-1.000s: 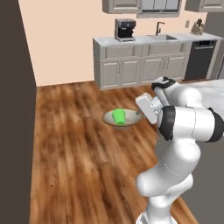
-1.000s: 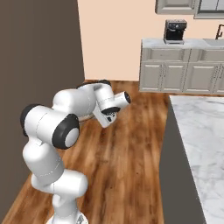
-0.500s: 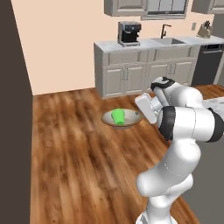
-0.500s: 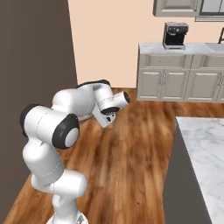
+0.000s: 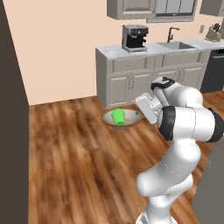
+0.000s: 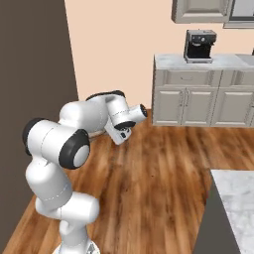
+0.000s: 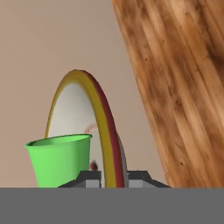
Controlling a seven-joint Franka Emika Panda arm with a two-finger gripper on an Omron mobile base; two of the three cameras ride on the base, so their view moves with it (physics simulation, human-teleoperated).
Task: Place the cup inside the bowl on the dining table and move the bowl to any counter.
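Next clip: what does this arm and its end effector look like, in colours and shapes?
A bulky arm of rounded glossy white segments with black bands at the joints, rising from a white rounded pedestal. The wrist ends in a boxy white hand. The end effector has two small dark grey block-like fingertips. No cables are visible.

The base has driven nearer the counter, whose cabinets and coffee machine loom larger.
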